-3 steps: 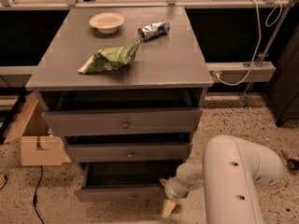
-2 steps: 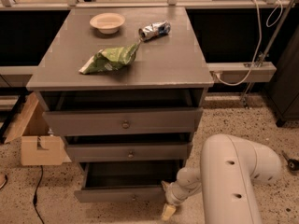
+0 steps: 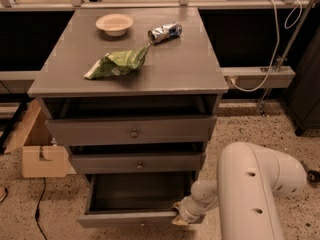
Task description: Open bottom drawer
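At the foot of the cabinet (image 3: 185, 64), the bottom drawer (image 3: 125, 218) stands farther out than a second ago, nearly open. My gripper (image 3: 181, 218) sits at its front right corner; it is partly open.

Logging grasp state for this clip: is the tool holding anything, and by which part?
Cannot be told. The tool sits at the right front corner of the pulled-out bottom drawer, but any hold on it is not visible.

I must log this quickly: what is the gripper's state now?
Gripper: at the bottom drawer's front right corner; partly open.
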Available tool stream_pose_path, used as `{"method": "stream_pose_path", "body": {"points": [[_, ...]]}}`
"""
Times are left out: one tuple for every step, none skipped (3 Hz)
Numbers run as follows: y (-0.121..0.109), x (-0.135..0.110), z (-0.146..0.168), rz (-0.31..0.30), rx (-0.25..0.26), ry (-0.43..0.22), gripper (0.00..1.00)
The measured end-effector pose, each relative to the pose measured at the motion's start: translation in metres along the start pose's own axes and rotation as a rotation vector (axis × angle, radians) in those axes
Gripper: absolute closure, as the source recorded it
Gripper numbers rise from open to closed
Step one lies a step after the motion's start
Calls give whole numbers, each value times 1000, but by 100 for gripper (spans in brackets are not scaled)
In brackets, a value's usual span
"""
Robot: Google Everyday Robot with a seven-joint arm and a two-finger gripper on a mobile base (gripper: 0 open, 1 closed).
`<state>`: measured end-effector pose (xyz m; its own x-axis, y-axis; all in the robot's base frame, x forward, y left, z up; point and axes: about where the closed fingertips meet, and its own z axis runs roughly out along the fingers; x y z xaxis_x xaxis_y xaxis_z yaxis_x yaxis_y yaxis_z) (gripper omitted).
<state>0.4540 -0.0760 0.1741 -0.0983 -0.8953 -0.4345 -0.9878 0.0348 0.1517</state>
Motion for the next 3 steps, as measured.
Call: {"method": "stream_pose_path", "body": {"points": [[0, 0, 0, 0, 0, 0, 59], [0, 0, 0, 0, 0, 0, 36], [0, 0, 0, 0, 0, 0, 13]]}}
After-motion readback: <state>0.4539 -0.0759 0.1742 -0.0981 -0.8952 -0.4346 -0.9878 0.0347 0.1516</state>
